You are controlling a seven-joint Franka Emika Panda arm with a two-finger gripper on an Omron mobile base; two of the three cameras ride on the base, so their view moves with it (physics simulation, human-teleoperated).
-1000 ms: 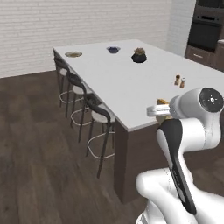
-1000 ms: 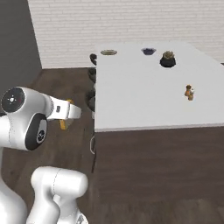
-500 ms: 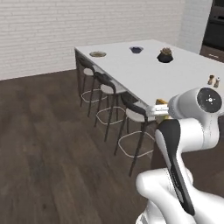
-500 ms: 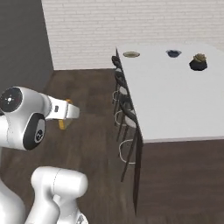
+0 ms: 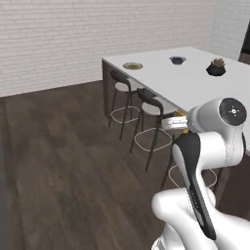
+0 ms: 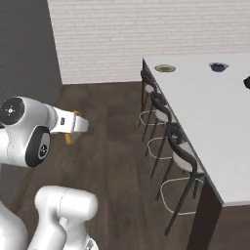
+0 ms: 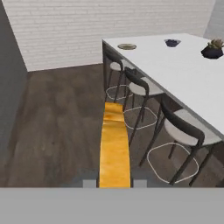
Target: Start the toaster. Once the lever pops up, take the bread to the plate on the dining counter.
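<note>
My gripper (image 7: pixel 114 183) is shut on the bread (image 7: pixel 114 146), a golden-yellow slice with an orange-brown crust, seen edge-on between the two fingertips. From the right base view the bread (image 6: pixel 69 135) hangs in the gripper (image 6: pixel 73 128) above the dark wood floor, left of the dining counter (image 6: pixel 205 112). The left base view shows a sliver of bread (image 5: pixel 180 113) by the gripper (image 5: pixel 175 122). The plate (image 7: pixel 126 46) lies at the far corner of the white dining counter (image 7: pixel 175 74), well ahead of the gripper. The same plate (image 5: pixel 132 65) (image 6: pixel 165 68) shows in both base views. The toaster is out of view.
Three dark stools (image 7: pixel 140 89) (image 6: pixel 183 156) (image 5: pixel 154 105) stand along the near side of the counter. A blue bowl (image 7: pixel 172 42) and a dark potted plant (image 7: pixel 212 50) sit further along the counter top. A white brick wall (image 6: pixel 146 34) closes the back. Open floor (image 7: pixel 57 113) lies to the left.
The whole scene has shifted because the base has moved: the counter now sits further right in both base views and more floor shows. The bread stays held in the gripper.
</note>
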